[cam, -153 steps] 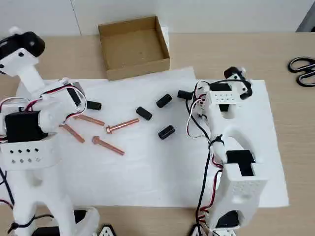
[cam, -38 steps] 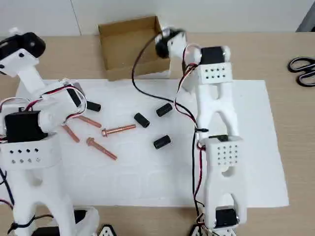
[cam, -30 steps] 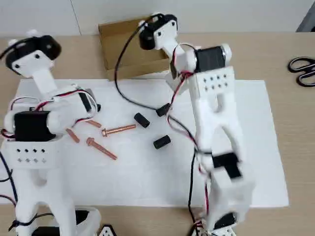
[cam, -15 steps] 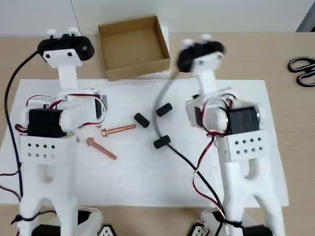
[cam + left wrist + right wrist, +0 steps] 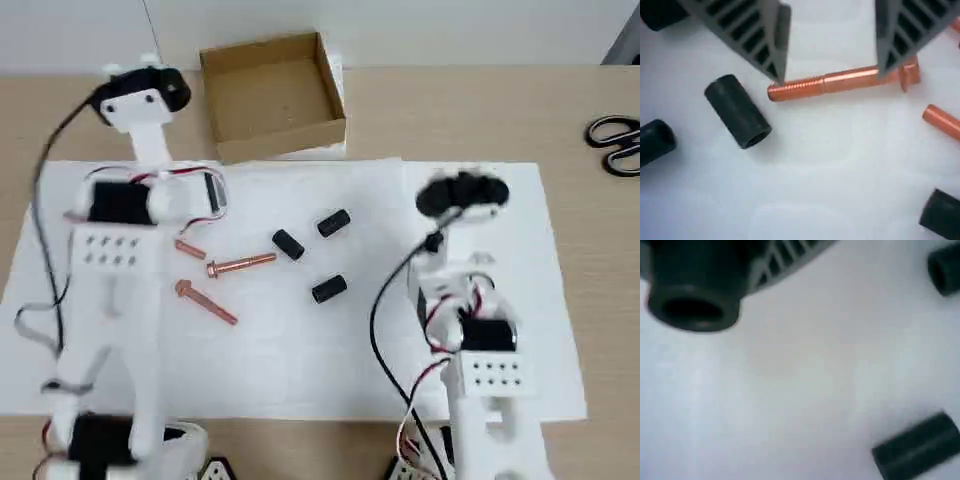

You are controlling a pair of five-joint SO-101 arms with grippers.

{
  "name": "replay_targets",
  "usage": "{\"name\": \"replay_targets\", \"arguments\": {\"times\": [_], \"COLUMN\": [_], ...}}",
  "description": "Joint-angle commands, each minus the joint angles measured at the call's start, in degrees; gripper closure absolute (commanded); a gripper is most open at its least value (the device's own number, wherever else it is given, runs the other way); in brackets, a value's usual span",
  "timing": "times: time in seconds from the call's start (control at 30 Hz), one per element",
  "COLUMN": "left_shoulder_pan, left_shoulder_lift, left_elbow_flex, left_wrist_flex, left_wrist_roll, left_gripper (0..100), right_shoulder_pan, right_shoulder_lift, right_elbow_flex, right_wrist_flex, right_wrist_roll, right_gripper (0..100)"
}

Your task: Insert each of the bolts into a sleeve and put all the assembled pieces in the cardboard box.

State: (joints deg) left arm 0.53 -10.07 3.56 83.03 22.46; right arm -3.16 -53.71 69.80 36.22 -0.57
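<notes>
No bolt seated yet; cardboard box (image 5: 272, 100) at bench's far edge looks empty; left end effector (image 5: 831, 70) released, straddling copper bolt (image 5: 840, 81) mid-bench; right end effector (image 5: 740, 265) grasping black sleeve (image 5: 690, 302); other bolts (image 5: 205, 300), sleeves (image 5: 289, 244) lie loose.

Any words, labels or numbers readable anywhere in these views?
None: no readable text in any view. The box, bolts, sleeves, white sheet and scissors show no print.
</notes>
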Motion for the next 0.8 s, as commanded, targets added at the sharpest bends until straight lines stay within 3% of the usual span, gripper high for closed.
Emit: {"name": "replay_targets", "arguments": {"times": [0.0, 0.23, 0.43, 0.6, 0.77], "left_shoulder_pan": [-2.81, -14.15, -14.51, -14.59, -14.24], "left_shoulder_lift": [6.42, 17.05, 24.35, 27.16, 28.84], "left_elbow_flex": [-8.75, -22.2, -22.29, -23.52, -24.04], "left_wrist_flex": [-0.18, 3.87, 16.53, 13.71, 7.3], "left_wrist_roll": [3.34, 21.01, 14.59, 14.86, 33.85], "left_gripper": [88, 88, 88, 88, 88], "right_shoulder_pan": [0.57, 0.57, 0.57, 0.57, 0.48], "right_shoulder_lift": [-7.34, -20.53, -31.08, -37.14, -38.64], "right_elbow_flex": [6.51, 16.7, 23.74, 27.08, 26.99], "right_wrist_flex": [-4.35, -6.64, -6.37, -4.7, -4.09], "right_wrist_roll": [-0.44, -0.26, -0.26, -0.26, -0.26], "right_gripper": [99.4, 99.4, 99.4, 99.4, 99.4]}}
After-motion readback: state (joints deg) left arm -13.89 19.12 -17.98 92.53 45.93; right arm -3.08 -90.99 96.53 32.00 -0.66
